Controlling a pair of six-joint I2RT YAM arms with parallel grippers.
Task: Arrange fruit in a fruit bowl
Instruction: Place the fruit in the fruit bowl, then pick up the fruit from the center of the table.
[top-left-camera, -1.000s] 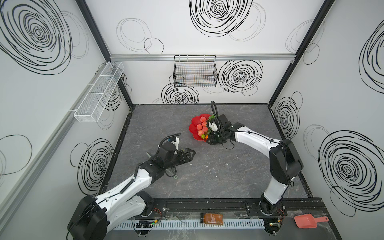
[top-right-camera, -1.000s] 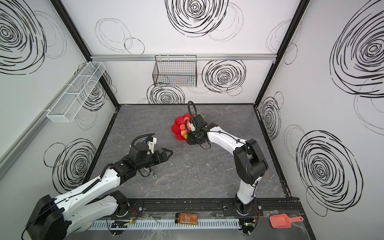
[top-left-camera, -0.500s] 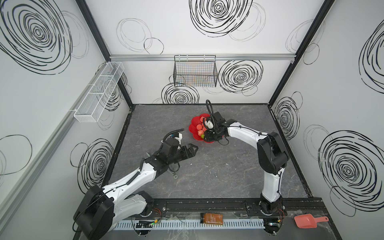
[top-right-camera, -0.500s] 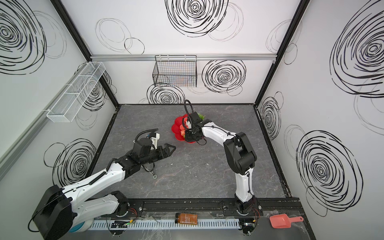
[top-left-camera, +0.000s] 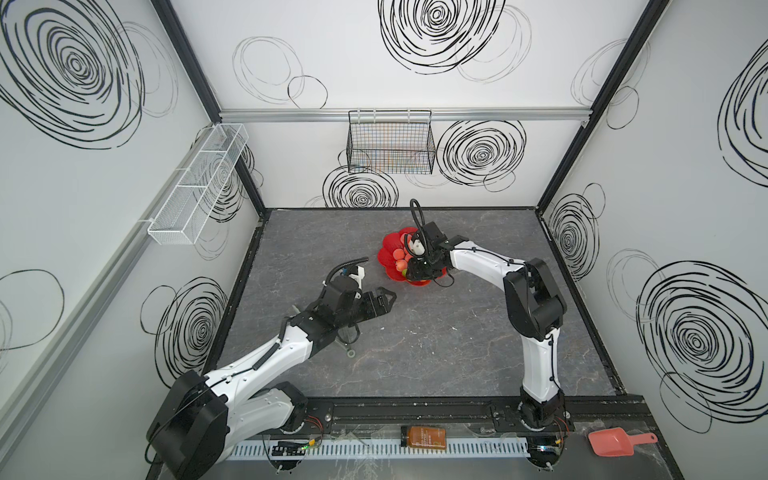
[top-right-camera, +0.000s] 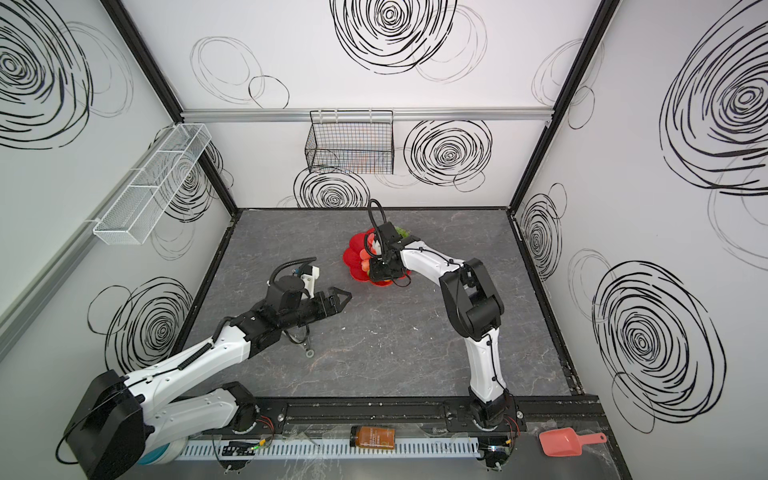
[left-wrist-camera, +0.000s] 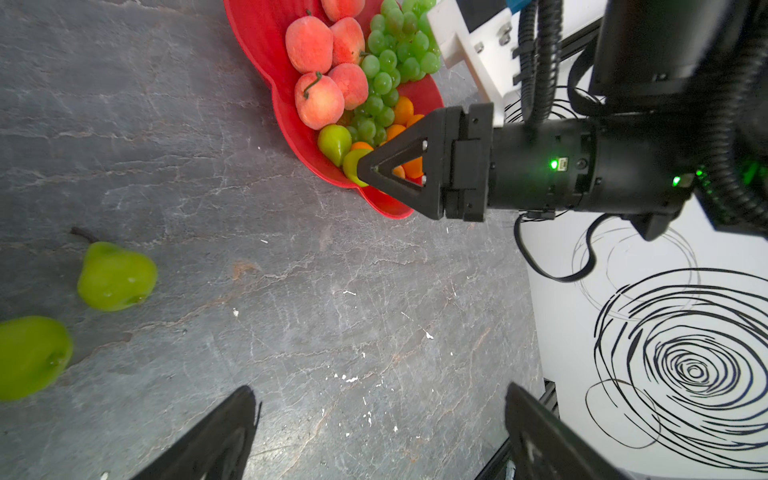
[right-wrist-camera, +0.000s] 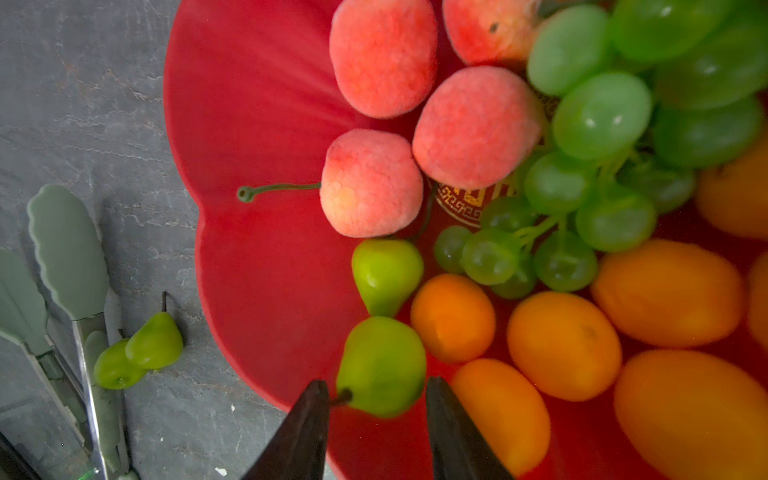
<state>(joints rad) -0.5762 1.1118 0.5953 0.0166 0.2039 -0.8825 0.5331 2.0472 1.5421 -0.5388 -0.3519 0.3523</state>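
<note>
The red scalloped fruit bowl (top-left-camera: 388, 249) (top-right-camera: 353, 249) (right-wrist-camera: 249, 124) holds peaches (right-wrist-camera: 368, 183), a grape bunch (right-wrist-camera: 602, 116), tangerines (right-wrist-camera: 563, 332) and a green pear (right-wrist-camera: 386, 274). My right gripper (right-wrist-camera: 376, 384) (left-wrist-camera: 363, 171) hovers low over the bowl's near rim. It is open, with a second green pear (right-wrist-camera: 380, 361) lying loose between its tips. Two more green pears (left-wrist-camera: 116, 276) (left-wrist-camera: 31, 357) lie on the table beside the bowl. My left gripper (left-wrist-camera: 380, 390) (top-left-camera: 390, 296) is open wide above bare table, short of the bowl.
Green-tipped tongs (right-wrist-camera: 68, 257) lie on the table next to the two loose pears, under my left arm. A black wire basket (top-left-camera: 390, 145) hangs on the back wall and a white mesh shelf (top-left-camera: 199, 183) on the left wall. A pink scoop (top-left-camera: 615, 442) lies outside the front rail.
My right gripper has swung over the bowl's near side and its jaws have widened around the pear. The left gripper has edged forward toward the bowl.
</note>
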